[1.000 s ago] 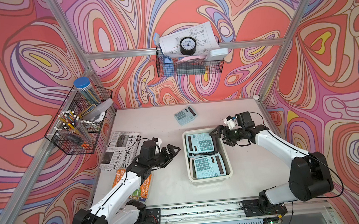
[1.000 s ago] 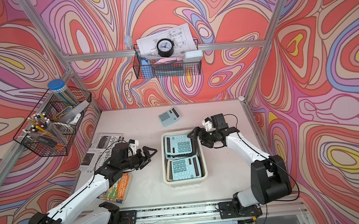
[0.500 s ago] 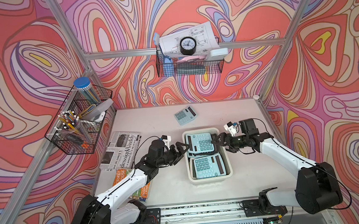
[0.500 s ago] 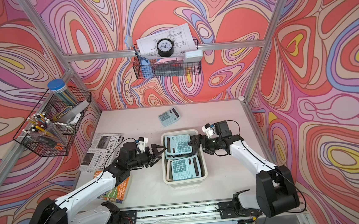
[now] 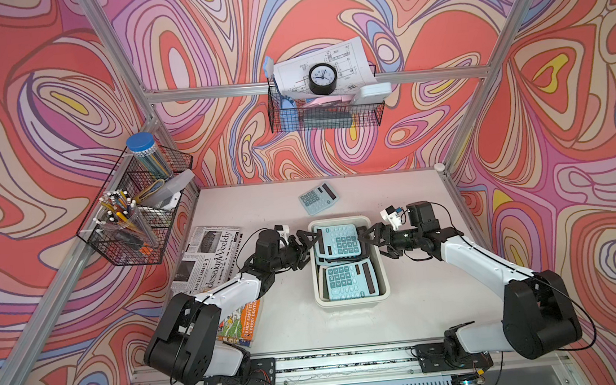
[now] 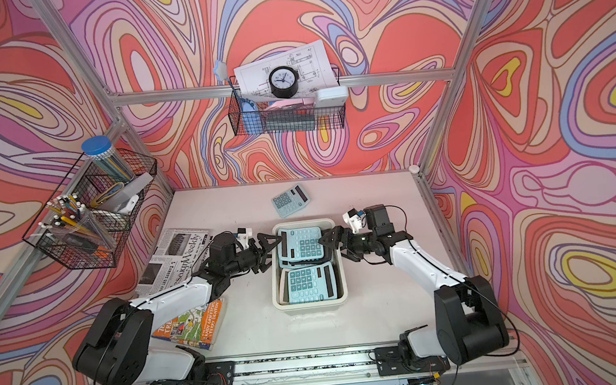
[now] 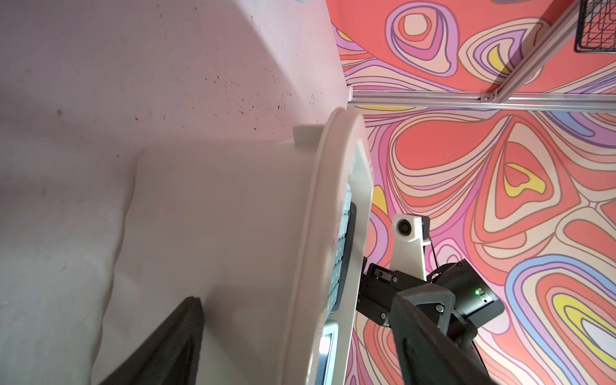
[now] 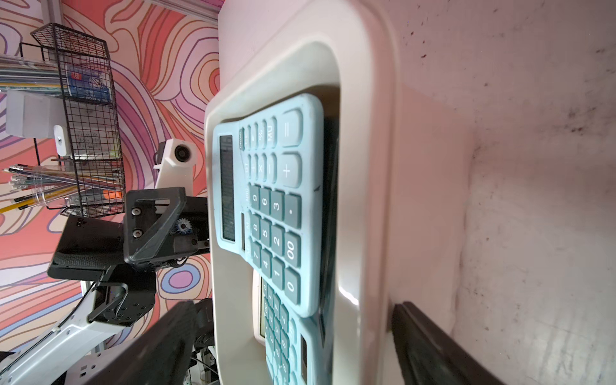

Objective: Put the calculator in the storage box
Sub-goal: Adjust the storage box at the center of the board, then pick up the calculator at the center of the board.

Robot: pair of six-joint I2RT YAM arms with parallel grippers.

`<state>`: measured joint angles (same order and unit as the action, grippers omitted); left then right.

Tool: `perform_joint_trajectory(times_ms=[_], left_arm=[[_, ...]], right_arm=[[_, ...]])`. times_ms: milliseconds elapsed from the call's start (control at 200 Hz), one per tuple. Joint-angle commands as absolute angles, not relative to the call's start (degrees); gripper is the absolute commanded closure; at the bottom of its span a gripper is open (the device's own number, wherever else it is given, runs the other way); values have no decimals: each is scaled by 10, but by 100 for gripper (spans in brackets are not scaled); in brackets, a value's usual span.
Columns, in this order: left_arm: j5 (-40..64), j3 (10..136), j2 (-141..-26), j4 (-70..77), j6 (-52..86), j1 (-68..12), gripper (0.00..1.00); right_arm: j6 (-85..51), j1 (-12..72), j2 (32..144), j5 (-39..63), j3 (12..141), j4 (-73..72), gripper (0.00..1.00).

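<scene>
Between left pincer (image 5: 305,249) & right pincer (image 5: 375,242) sits the storage box (image 5: 352,302), w/ two teal calcs showing inside. The upper calculator (image 5: 337,240) lies tilted right btwn the two sets of fingertips. It overlaps the lower calculator (image 5: 347,281), which sits back toward the arm bases.

Left pincer: spread wide, grasping nothing. Its wrist view shows one finger beside the box's outer wall and the other up past the rim, w/ no squeeze visible. Right pincer: same, spread & empty, straddling the opposite rim.

Beyond both pincers, on the side away from the bases and close behind the box, a loose calculator (image 5: 318,198) lies face-up on the table (image 5: 263,212).

Progress, approx: partly done, one calc not yet in. Both arms look set to steady the box or settle the tilted calc, can't tell which. Left to do: fetch the loose one and drop it in. Room looks tight, so it prob. ends up stacked on top.
</scene>
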<state>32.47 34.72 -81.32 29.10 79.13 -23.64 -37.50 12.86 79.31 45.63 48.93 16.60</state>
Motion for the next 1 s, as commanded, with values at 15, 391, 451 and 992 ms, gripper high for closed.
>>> perform_joint_trajectory(times_ms=[15,391,451,992], left_arm=[[351,368,-792,288,781,-222,19],[277,543,-774,-93,541,-119,7],[267,588,-812,-125,516,-111,7],[264,1012,-1223,-156,388,-100,7]], right_arm=[[-337,149,800,408,546,219,6],[-256,111,869,220,702,329,2],[-247,107,907,223,735,325,2],[-315,85,1227,350,965,207,4]])
